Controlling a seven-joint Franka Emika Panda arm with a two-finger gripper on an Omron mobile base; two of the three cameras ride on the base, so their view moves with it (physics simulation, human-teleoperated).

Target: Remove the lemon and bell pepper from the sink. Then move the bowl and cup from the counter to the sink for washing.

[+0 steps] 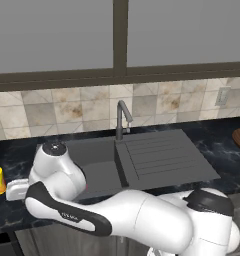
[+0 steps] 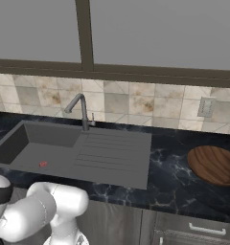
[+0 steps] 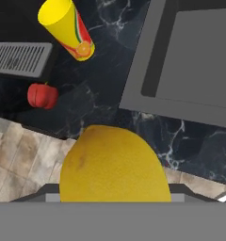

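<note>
Gripping the lemon [image 3: 114,164] in the end effector [image 3: 116,200], above the dark worktop [image 3: 105,89] just outside the sink [image 3: 190,56] rim. Best lowered gently onto bare worktop, clear of bell pepper [image 3: 42,96] and cup [image 3: 66,29], then released slowly to prevent rolling.

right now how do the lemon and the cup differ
The lemon is a plain yellow rounded fruit right at the hand camera, off the counter; the cup is a tall tapered tumbler with a red-orange mark, standing on the dark counter. The lemon fills far more of the hand view. Both are yellow and outside the sink.
</note>
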